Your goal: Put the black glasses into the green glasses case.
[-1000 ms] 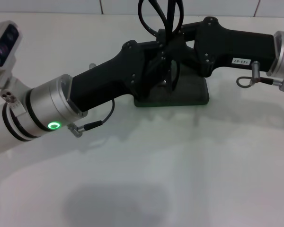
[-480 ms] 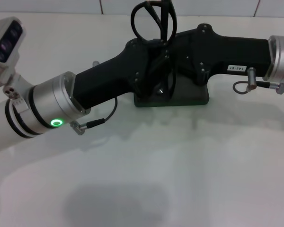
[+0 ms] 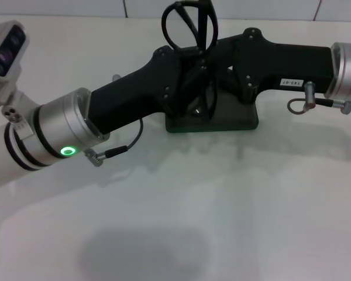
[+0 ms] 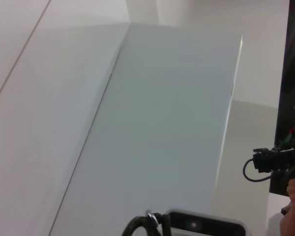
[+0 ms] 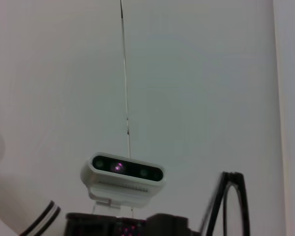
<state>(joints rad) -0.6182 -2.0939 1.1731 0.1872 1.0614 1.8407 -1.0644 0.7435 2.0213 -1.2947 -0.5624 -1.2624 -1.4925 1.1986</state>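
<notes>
Both grippers, left gripper (image 3: 184, 88) and right gripper (image 3: 222, 64), meet over the green glasses case (image 3: 234, 120) near the table's (image 3: 181, 205) far edge; you cannot tell their grip. Lower the upright black glasses (image 3: 190, 26) slowly, level them, then release.

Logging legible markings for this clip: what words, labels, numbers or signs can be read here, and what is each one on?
White sticker on the right arm: small dark characters, seen upside down in the head view, too small to read reliably.
Green glasses case: no lettering visible; both arms cover most of it.
Black glasses: no marking visible.
Left arm: a lit green ring only, no text.
Both wrist views: no text.
</notes>
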